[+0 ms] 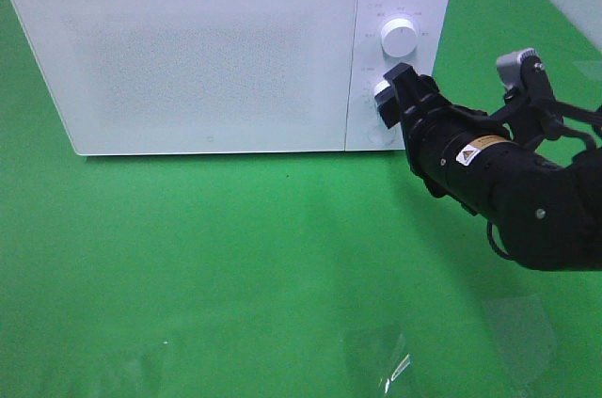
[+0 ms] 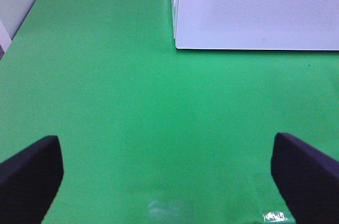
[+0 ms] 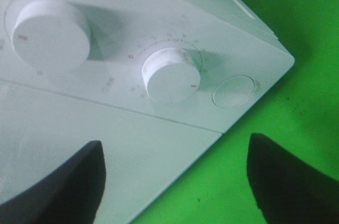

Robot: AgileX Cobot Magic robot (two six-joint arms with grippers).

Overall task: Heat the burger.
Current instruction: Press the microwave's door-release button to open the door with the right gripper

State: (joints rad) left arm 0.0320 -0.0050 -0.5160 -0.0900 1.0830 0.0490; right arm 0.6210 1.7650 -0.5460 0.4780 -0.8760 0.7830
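The burger is out of view. The white microwave stands with its door shut. My right gripper is right at the lower knob of the control panel. In the right wrist view the right gripper is open, its dark fingers spread wide. That lower knob lies just ahead of them, with nothing between them. My left gripper hangs open over bare green cloth, in front of the microwave.
An upper knob sits above the lower one, and a round button lies beside it. Green cloth covers the table. Shiny clear patches lie on the cloth near the front edge.
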